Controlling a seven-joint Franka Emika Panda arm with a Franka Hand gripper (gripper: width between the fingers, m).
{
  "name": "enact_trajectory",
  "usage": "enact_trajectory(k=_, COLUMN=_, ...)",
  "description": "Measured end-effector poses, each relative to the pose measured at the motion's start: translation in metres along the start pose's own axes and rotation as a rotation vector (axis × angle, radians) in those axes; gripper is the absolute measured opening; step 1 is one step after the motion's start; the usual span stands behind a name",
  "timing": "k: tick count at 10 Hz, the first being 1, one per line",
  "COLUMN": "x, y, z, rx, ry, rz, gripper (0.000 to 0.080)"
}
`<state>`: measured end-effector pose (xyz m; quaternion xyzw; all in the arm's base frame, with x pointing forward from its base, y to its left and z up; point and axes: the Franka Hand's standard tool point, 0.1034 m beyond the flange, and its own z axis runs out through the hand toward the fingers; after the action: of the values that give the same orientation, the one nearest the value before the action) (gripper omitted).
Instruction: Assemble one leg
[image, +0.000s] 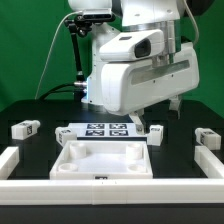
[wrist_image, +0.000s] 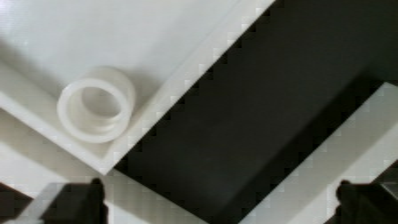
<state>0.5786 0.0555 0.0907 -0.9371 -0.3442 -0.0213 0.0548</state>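
My gripper (image: 150, 120) hangs low behind the big white arm body, over the front right corner of the white square panel (image: 100, 160). A leg (image: 155, 133) lies farther back, beside the marker board (image: 105, 129). Other legs lie at the exterior view's left (image: 24, 128) and right (image: 208, 138). In the wrist view the gripper (wrist_image: 222, 205) is open, its dark fingertips (wrist_image: 71, 205) far apart with nothing held. The panel's corner with a round hole (wrist_image: 95, 105) lies below. A blurred white bar (wrist_image: 338, 130) crosses beside it; I cannot tell what it is.
White raised rails edge the black table at the exterior view's left (image: 10, 160), right (image: 212, 165) and front (image: 100, 185). A green backdrop and a black stand with cables stand behind the arm.
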Motion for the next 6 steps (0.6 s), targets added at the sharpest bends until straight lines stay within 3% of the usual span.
enact_trajectory(k=6, x=-0.0039, y=0.0016, z=0.0013, rx=-0.001, ry=-0.006, rz=-0.034, gripper=0.065)
